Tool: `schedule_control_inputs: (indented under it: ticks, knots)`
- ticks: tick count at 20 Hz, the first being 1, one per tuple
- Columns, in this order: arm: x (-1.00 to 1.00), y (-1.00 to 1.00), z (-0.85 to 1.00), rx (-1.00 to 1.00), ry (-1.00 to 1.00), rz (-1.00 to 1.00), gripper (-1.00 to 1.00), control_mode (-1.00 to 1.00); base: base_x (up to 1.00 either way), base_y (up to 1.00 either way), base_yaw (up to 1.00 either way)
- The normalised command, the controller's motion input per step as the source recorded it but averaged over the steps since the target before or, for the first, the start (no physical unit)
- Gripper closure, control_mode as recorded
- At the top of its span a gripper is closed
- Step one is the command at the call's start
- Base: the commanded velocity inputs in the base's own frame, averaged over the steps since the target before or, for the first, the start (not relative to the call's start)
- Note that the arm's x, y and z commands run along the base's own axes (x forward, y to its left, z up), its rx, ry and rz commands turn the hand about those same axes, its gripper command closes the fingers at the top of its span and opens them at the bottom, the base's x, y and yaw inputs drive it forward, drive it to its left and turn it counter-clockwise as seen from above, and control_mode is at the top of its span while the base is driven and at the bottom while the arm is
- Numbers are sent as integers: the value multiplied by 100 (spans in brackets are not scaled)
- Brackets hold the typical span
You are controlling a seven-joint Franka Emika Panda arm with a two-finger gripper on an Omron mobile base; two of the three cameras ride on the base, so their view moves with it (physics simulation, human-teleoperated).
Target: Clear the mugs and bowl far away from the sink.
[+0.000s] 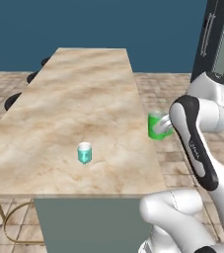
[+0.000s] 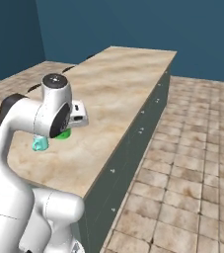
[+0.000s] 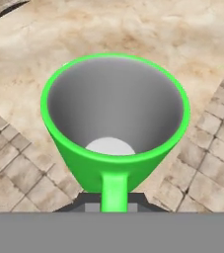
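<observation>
Though unlabelled, green mug (image 3: 114,143) fills end effector (image 3: 114,206)

Arm (image 1: 202,148): glossy white shell of rounded, tubular links, bulbous at the joints. Black band runs along one link, bearing small pale lettering too small to read. Joint cap (image 2: 55,80): round, grey, with a dark ring and centre. Dark disc on the side of the same joint housing. Wrist block (image 2: 77,114): pale grey, boxy, with small dark marks.
</observation>
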Motion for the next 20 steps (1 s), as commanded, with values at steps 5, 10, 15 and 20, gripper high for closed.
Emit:
schedule_control_inputs:
  ticks: [5, 10, 15, 20]
  knots:
    - [37, 30, -53, -19, -7, 0, 100, -100, 0, 0, 0]
    - [48, 17, -45, -14, 3, 1, 100, -100, 0, 0, 0]
    - [44, 0, -38, 1, 18, 8, 100, -100, 0, 0, 0]
    - [41, 0, -35, 1, 14, 12, 100, -100, 0, 0, 0]
